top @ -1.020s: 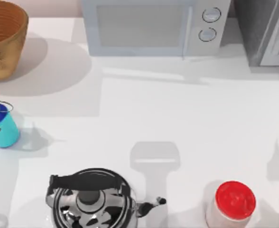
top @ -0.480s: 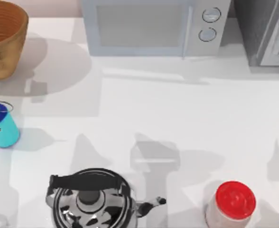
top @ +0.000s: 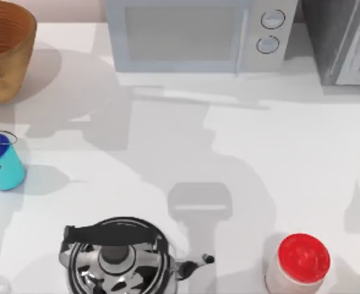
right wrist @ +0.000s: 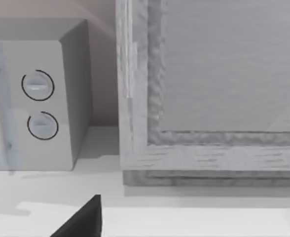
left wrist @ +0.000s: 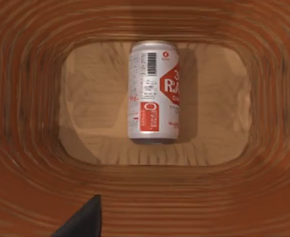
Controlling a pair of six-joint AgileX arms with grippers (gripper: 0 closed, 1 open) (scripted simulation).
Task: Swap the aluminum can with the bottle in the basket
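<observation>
The aluminum can (left wrist: 154, 91), white with red marks and a barcode, lies on its side on the floor of the basket (left wrist: 31, 187). The left wrist view looks straight down at it, and a dark part of my left gripper (left wrist: 83, 219) shows at that picture's edge, well apart from the can. From above, the orange-brown wicker basket (top: 5, 55) sits at the table's far left back corner. The teal bottle (top: 2, 164) with its dark blue cap stands upright on the table in front of the basket. A dark part of my right gripper (right wrist: 83, 217) faces the back right of the table.
A steel kettle (top: 116, 260) with a black handle stands at the front, left of centre. A red-lidded jar (top: 301, 260) stands at the front right. A microwave (top: 192, 33) and a grey cabinet (top: 345, 37) line the back edge.
Arm shadows have spread across the middle of the table and toward the basket. The bottle, kettle and jar have stayed where they were.
</observation>
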